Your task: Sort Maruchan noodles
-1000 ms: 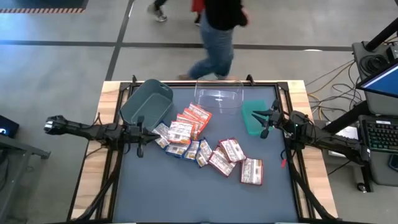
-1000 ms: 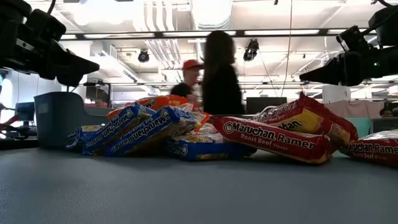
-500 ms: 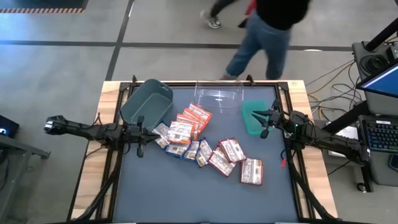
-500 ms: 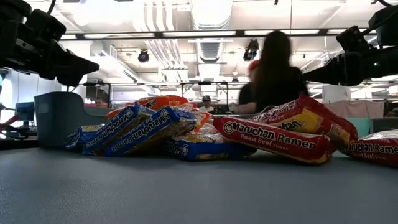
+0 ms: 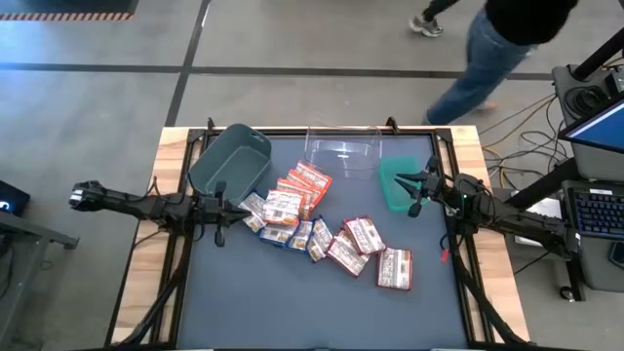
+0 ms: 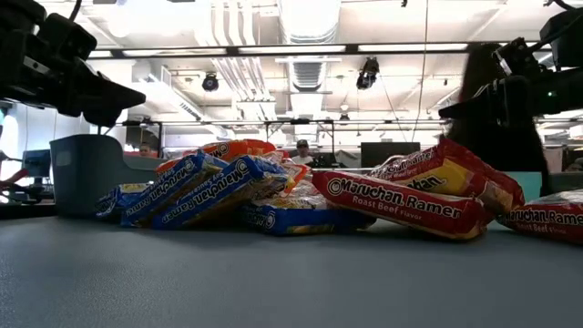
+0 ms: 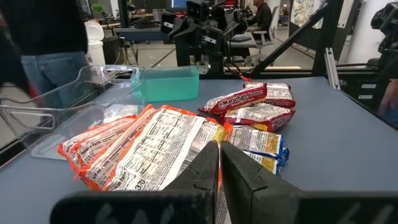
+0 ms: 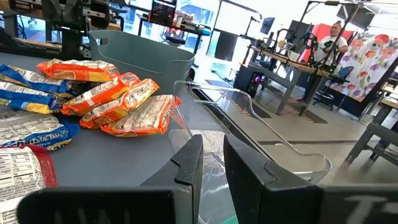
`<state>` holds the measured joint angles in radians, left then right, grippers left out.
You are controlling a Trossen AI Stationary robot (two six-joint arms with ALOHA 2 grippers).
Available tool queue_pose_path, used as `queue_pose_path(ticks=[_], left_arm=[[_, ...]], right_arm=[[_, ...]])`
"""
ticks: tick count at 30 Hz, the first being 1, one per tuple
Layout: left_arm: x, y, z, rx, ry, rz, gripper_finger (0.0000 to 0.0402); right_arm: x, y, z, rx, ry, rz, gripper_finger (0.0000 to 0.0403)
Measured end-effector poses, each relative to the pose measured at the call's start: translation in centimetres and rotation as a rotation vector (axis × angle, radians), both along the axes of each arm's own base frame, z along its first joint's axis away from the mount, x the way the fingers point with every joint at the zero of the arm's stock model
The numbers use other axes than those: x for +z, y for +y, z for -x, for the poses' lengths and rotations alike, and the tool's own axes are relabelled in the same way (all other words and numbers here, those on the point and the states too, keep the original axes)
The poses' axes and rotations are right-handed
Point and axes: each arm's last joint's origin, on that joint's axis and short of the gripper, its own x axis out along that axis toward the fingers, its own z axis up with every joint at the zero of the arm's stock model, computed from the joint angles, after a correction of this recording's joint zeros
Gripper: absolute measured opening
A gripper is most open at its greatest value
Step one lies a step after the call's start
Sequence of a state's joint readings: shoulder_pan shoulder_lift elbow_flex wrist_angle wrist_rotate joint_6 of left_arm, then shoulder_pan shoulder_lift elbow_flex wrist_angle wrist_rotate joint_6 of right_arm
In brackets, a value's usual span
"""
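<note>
Your noodle packets (image 5: 322, 226) lie in a band slanting from table centre toward right edge, between left gripper (image 5: 226, 212), closed and empty, and right gripper (image 5: 417, 189), slightly apart, empty.

Bare mat (image 5: 292, 302) across the near edge, packets (image 5: 322, 229) heaped mid-table, three bins (image 5: 343, 154) lining the far edge

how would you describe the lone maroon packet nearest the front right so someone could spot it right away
On the dark table mat, a pile of ramen packets runs diagonally from the grey bin toward the front right. At the very end of that line lies a maroon-and-white packet. Unlike the overlapping others, it lies flat and apart, closest to the right edge.
</note>
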<state>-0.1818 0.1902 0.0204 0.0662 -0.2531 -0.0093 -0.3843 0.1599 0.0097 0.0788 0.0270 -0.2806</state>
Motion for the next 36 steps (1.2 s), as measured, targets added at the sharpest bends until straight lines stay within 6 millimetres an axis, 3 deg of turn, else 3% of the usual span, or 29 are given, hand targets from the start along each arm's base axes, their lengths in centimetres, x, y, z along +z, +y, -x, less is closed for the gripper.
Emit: queue_pose_path(ticks=[36], left_arm=[[0.00,0.00,0.00,-0.001,0.001,-0.015,0.0000]], right_arm=[[0.07,0.00,0.00,0.001,0.003,0.024,0.0054]])
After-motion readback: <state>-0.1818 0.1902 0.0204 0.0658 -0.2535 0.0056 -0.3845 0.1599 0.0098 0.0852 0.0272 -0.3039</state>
